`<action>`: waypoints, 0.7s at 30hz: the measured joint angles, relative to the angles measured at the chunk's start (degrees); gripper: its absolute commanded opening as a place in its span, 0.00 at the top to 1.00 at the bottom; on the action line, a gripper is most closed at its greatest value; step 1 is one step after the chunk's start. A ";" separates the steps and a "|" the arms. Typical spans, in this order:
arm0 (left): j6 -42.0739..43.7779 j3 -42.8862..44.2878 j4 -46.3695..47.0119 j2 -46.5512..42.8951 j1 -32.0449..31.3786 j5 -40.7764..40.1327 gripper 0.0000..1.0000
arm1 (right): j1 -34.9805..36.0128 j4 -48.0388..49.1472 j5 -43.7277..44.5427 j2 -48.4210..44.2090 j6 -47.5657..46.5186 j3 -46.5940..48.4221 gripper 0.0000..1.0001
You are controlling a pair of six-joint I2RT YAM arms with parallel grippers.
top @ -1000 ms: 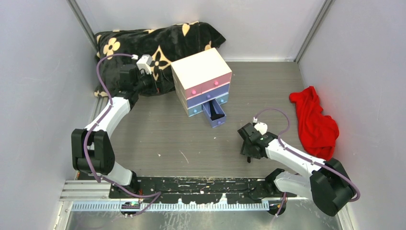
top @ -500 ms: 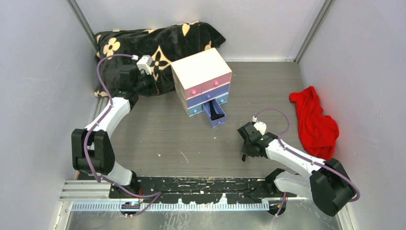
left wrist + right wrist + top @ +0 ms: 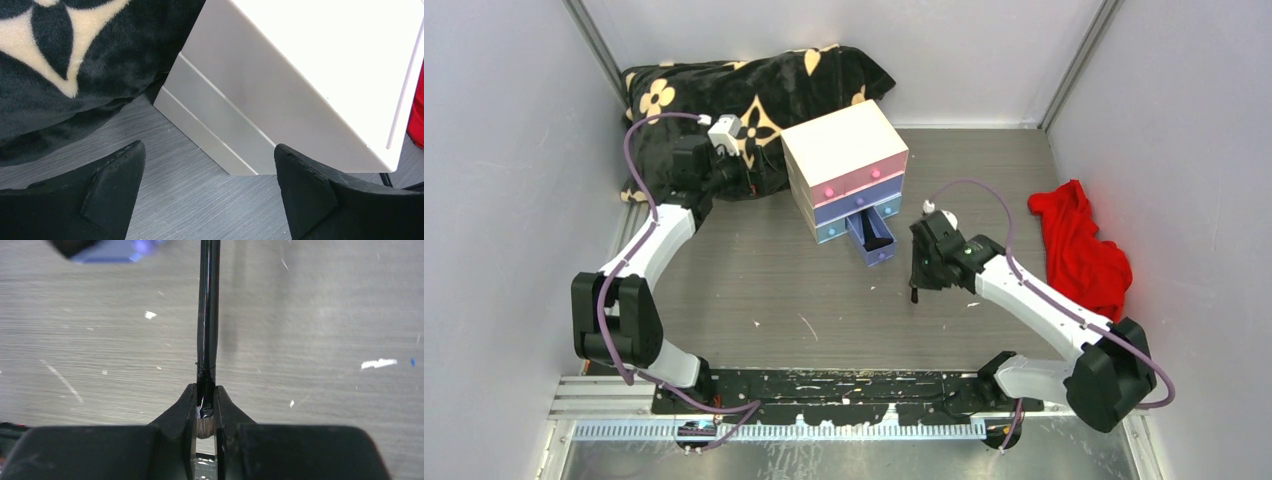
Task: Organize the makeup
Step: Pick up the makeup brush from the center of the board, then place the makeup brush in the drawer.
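A thin brush (image 3: 207, 315) with a glossy black handle, pinched at one end between the right fingers (image 3: 176, 416), hangs above the surface (image 3: 325, 315), just right of the open bottom drawer (image 3: 871, 241).

Left arm (image 3: 652, 245) stretched forward; left gripper (image 3: 207, 150) jaws wide apart. Right arm (image 3: 1036, 303) angled inward; right gripper (image 3: 205, 405) pinched on thin black stick (image 3: 208, 315).

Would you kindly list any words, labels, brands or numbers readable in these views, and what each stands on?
None is readable. The drawer box is plain, the black blanket carries only cream flower shapes, and the thin black stick in the right hand shows no print.
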 measured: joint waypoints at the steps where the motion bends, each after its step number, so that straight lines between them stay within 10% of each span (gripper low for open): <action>1: 0.02 -0.02 0.00 -0.22 0.00 -0.02 0.00 | 0.00 -0.02 -0.50 0.85 -1.20 2.29 0.99; 21: 0.28 -0.04 -0.26 -2.23 0.00 -1.09 0.00 | 0.00 4.72 -15.93 17.31 -8.02 16.39 0.99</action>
